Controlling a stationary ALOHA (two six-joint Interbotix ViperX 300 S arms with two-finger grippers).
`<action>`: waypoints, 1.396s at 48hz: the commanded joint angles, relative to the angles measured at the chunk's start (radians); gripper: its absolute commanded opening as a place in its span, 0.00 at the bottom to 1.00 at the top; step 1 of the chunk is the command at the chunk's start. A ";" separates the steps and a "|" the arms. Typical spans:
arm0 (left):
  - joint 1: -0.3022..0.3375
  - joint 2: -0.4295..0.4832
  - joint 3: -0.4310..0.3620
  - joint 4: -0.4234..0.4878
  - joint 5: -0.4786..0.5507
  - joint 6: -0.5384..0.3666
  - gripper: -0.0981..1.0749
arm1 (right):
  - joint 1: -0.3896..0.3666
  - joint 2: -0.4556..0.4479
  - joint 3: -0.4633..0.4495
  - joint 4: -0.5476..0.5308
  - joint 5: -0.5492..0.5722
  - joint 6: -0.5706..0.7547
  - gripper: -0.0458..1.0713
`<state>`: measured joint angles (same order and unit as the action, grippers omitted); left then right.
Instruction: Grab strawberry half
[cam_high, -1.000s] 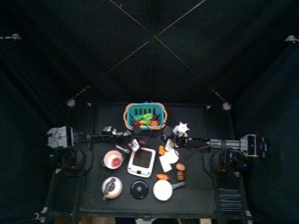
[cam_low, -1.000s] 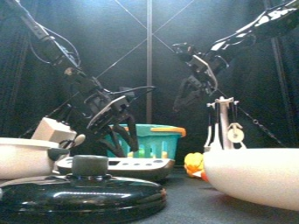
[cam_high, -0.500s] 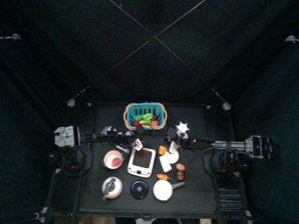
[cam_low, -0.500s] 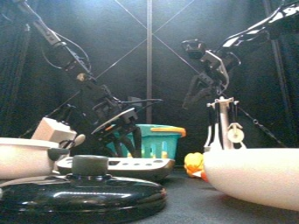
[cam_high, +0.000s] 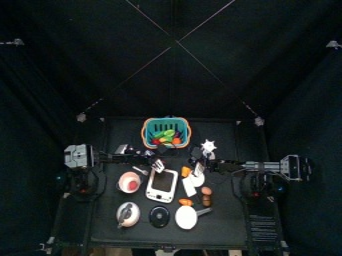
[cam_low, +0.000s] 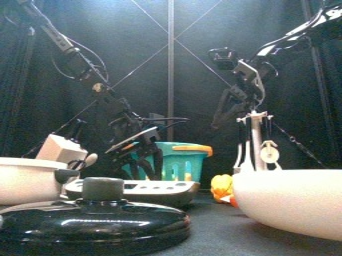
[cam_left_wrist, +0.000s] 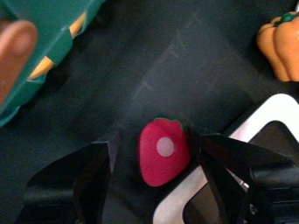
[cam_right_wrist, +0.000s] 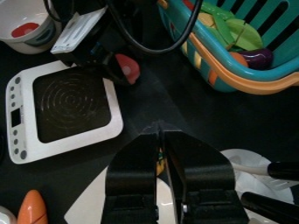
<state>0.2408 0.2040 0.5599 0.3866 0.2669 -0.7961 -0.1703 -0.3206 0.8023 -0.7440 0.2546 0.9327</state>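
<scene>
We have our left pincer spread wide, and the strawberry half lies flat on the bench right between its two jaws, not yet gripped. The approach looks done; closing and lifting are left. Our right pincer stands narrow and holds nothing, well apart from the fruit.

The strawberry half lies on bare surface between the left gripper and its wide-spread jaws; the teal basket crowds one side, a white cooktop the other
</scene>
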 joint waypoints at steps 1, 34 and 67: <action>-0.003 -0.008 -0.018 -0.006 0.009 -0.002 0.91 | 0.002 -0.014 -0.008 0.002 -0.006 0.000 0.42; 0.003 -0.002 -0.023 -0.026 0.041 -0.003 0.78 | -0.009 -0.011 -0.005 0.000 -0.008 0.000 0.42; 0.008 -0.048 -0.015 -0.015 0.029 -0.002 0.58 | -0.009 -0.009 -0.003 -0.005 -0.008 0.000 0.41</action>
<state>0.2454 0.1933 0.5553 0.3620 0.2991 -0.7992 -0.1779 -0.3191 0.8145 -0.7455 0.2531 0.9327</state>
